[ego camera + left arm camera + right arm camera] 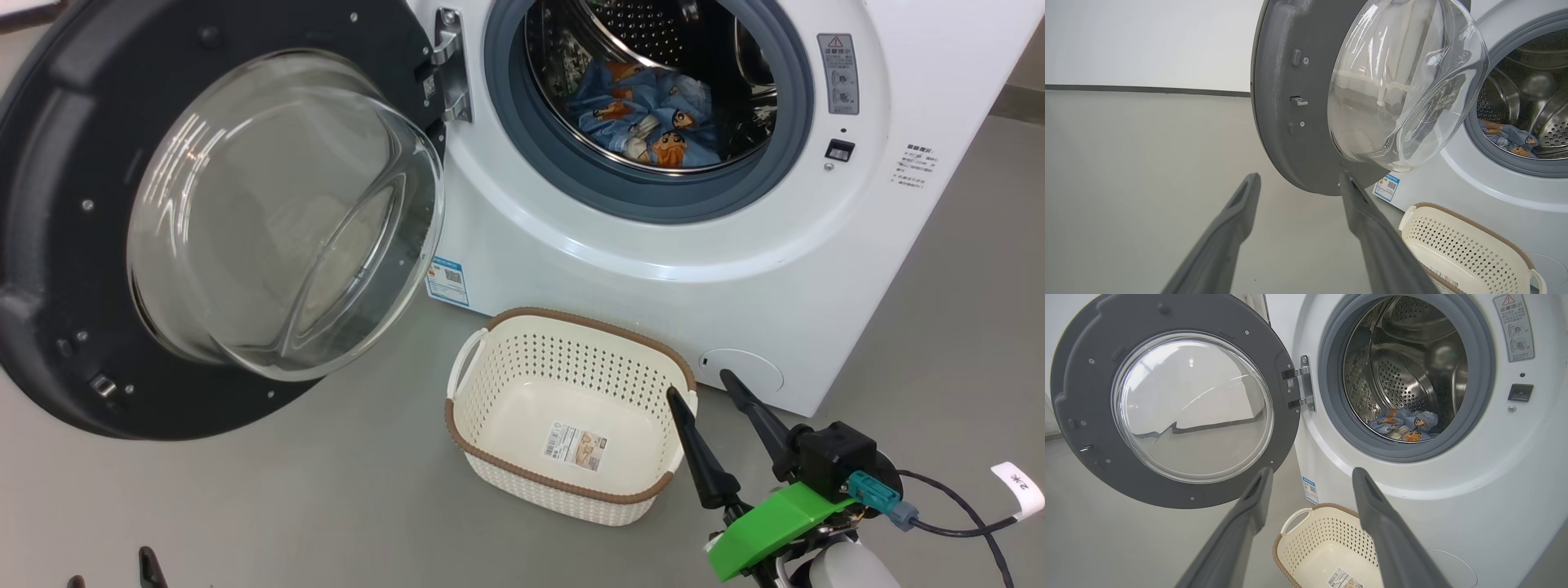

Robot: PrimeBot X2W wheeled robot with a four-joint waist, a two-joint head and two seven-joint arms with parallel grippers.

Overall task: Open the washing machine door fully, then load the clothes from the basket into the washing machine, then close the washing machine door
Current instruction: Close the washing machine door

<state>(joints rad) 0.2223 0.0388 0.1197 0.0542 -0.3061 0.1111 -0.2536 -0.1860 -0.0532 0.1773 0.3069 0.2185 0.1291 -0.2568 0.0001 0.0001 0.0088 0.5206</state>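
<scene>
On the floor (286, 506), just in front of the washing machine (653, 269), you've got the basket (522, 371) sitting upright, bare bottom showing with a paper label (575, 446) stuck on it. The washing machine door (277, 212) hangs swung wide to your left on its hinge (451, 65), glass bowl bulging toward you. The clothes (645, 114) lie heaped at the bottom of the steel drum (620, 33), behind the grey seal (571, 175). Your right gripper (700, 385) hovers low at the basket's right end, close to the rim, jaws apart, gripping nothing; can't tell if a fingertip touches the rim. Your left gripper (1299, 175) sits low on your left, pointing at the door's lower edge, jaws apart too, nothing between them. A blue sticker (447, 280) is on the washer front, low, between door and basket.
</scene>
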